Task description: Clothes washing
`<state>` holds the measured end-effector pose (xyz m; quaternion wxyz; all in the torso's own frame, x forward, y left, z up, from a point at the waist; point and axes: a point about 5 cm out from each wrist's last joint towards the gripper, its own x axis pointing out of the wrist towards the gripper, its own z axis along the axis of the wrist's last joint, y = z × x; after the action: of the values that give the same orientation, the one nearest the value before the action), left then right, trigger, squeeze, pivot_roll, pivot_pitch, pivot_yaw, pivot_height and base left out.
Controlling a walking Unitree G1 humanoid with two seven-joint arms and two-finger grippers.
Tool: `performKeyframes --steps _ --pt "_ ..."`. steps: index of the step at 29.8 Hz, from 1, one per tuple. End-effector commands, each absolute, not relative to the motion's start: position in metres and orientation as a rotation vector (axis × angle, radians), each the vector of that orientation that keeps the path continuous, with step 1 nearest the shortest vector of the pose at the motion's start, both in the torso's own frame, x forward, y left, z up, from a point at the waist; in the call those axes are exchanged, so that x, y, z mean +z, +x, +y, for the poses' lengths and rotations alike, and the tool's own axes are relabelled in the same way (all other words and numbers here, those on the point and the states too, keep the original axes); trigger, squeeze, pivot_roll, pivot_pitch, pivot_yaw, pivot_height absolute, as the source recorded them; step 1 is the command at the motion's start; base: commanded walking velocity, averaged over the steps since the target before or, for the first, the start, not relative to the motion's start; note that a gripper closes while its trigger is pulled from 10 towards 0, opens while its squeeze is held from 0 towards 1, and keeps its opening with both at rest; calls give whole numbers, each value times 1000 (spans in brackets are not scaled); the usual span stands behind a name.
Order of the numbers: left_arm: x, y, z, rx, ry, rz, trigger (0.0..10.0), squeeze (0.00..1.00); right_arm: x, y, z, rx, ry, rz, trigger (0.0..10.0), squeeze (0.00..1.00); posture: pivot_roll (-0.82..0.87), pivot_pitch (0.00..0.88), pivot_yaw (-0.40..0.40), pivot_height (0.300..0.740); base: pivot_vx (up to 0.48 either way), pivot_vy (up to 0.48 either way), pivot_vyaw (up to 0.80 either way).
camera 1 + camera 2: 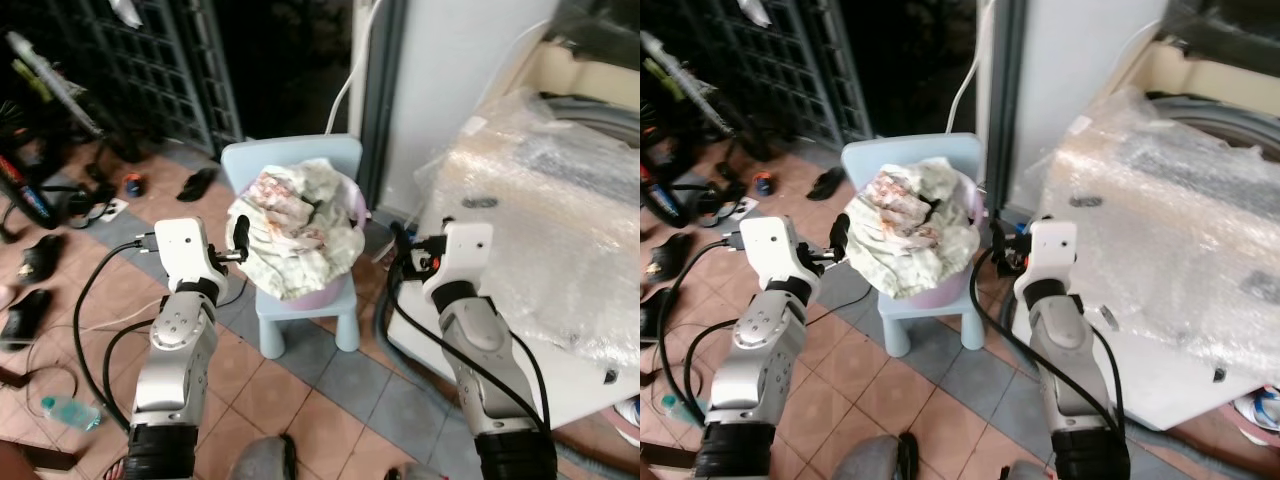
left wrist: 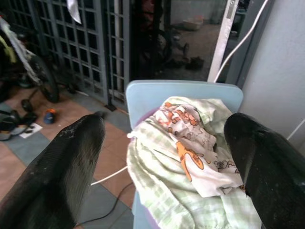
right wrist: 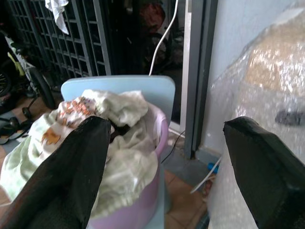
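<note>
A pile of clothes [image 1: 295, 225], pale green checked cloth with an orange-printed white piece on top, overflows a lilac basin [image 1: 352, 215] on a small light-blue chair [image 1: 300, 310]. My left gripper [image 1: 240, 238] hovers just left of the pile, open, nothing between its fingers [image 2: 62, 162]. My right gripper [image 1: 402, 250] is raised to the right of the basin, also open and empty, its fingers [image 3: 71, 176] wide apart. The washing machine [image 1: 560, 230], wrapped in bubble wrap, stands at the right.
Shoes [image 1: 197, 183] and sandals [image 1: 40, 257] lie on the tiled floor at left, near a bicycle [image 1: 25, 190] and a metal grille gate [image 1: 150, 70]. A plastic bottle [image 1: 70, 411] lies low left. Black cables trail from both arms. A white wall and hose [image 1: 350, 70] stand behind the chair.
</note>
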<state>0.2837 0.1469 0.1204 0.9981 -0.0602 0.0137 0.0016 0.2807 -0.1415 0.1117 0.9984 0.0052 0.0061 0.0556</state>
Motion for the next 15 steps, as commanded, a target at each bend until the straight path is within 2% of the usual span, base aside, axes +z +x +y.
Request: performKeyframes --steps 1,4,5,6,7,8,15 --pt "121 281 147 5 -122 40 10000 0 116 281 -141 103 9 1 10000 0 11 53 72 740 0 0 0" --pt "118 276 143 -6 -116 56 10000 0 121 280 -137 123 10 -12 10000 0 -3 66 70 740 0 0 0" --pt "119 277 140 -8 -113 59 10000 0 125 281 -136 140 -13 -21 10000 620 0 88 81 740 0 0 0" --pt "120 276 137 -6 -109 60 10000 0 126 281 -135 148 -14 -21 10000 737 11 94 83 740 0 0 0" --pt "121 276 135 -4 -106 60 10000 0 127 282 -135 153 -12 -20 10000 737 11 95 82 740 0 0 0" --pt "122 275 131 -5 -103 59 10000 0 128 282 -135 165 7 -22 10000 1000 10 106 82 740 0 0 0" --pt "117 269 135 -16 -101 85 10000 0 126 278 -128 182 13 -8 10000 1000 -15 112 82 740 0 0 0"
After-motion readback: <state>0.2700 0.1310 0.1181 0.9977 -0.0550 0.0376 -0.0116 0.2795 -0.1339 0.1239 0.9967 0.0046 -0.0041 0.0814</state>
